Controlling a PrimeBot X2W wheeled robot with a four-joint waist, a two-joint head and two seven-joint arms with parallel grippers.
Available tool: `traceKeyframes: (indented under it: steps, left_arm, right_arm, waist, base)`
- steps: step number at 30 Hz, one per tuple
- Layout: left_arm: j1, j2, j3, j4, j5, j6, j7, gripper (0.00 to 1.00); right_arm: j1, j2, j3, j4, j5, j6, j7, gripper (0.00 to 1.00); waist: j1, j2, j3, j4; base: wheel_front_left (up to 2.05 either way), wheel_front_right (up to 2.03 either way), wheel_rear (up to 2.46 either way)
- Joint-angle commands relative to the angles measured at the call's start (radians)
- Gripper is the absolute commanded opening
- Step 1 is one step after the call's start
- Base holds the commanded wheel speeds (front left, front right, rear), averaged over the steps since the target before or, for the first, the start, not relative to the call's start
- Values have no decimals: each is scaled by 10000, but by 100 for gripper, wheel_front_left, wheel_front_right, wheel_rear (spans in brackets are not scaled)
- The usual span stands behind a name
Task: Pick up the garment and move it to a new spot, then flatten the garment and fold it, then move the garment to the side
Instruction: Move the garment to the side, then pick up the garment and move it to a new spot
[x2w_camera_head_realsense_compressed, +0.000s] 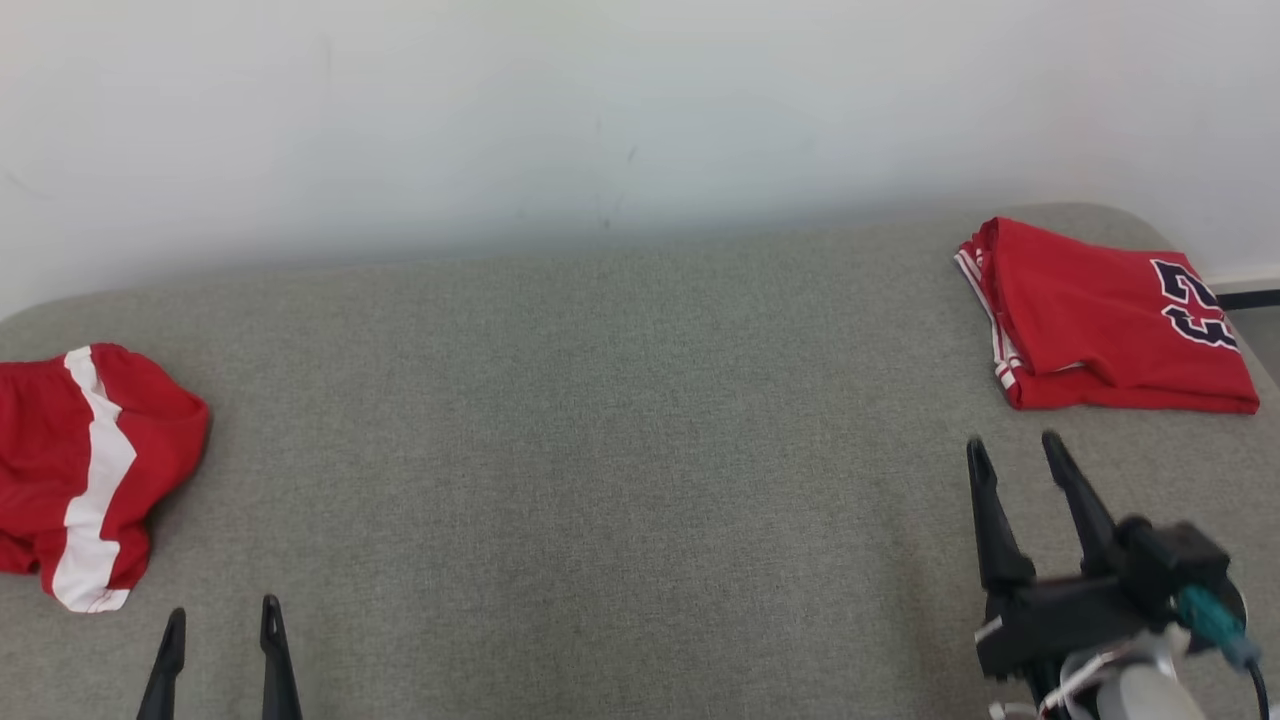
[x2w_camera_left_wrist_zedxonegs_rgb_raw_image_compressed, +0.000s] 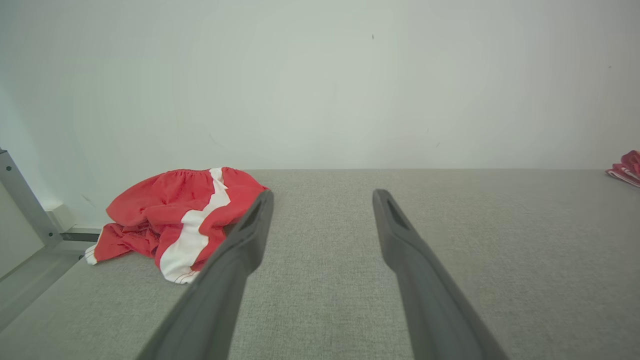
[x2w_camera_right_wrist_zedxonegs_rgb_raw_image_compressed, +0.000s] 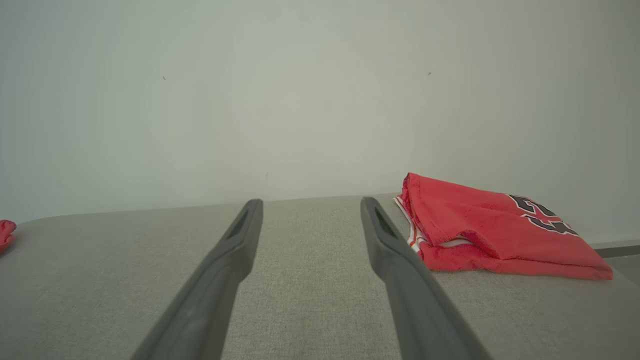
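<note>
Left tool (x2w_camera_head_realsense_compressed: 222, 606): I read it as released, fingers spread with nothing between them. It sits over the near edge of the surface (x2w_camera_head_realsense_compressed: 600, 450), towards the left corner.
Right tool (x2w_camera_head_realsense_compressed: 1012, 441): released as well, fingers apart and empty, over the near right part of the surface. Its tips point at the jersey (x2w_camera_head_realsense_compressed: 1100, 320), near it but not touching.
Shorts (x2w_camera_head_realsense_compressed: 90, 470): red with a white stripe, crumpled in a heap at the left edge and apart from the left tool. On my left wrist view they lie beyond that tool's left-hand finger.
Jersey: red and folded flat at the far right corner, with a dark number outlined in white facing up. White-striped trim shows along the folded side nearest the middle.
Surface: grey woven cloth with rounded far corners, set against a pale wall (x2w_camera_head_realsense_compressed: 600, 100).
</note>
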Motion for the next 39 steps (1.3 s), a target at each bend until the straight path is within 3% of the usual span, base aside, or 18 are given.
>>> traceKeyframes:
  steps: [1,16,39]
  left_arm:
    - [202,-43,61,57,-11,-56,-31,100]
    - [519,-126,194,346,28,-108,-30,100]
    - [632,-144,159,830,183,-286,-30,100]
  right_arm:
    - [437,199,-133,-165,-9,-29,-60,100]
    - [2208,1090,-223,-921,-245,-28,-270,100]
    - [2495,1190,-128,-799,-355,-28,-275,100]
  waist:
    - [1,1,-148,10]
    - [1,1,-450,59]
    - [1,1,-691,482]
  base:
    - [0,0,0]
    - [0,0,0]
    - [0,0,0]
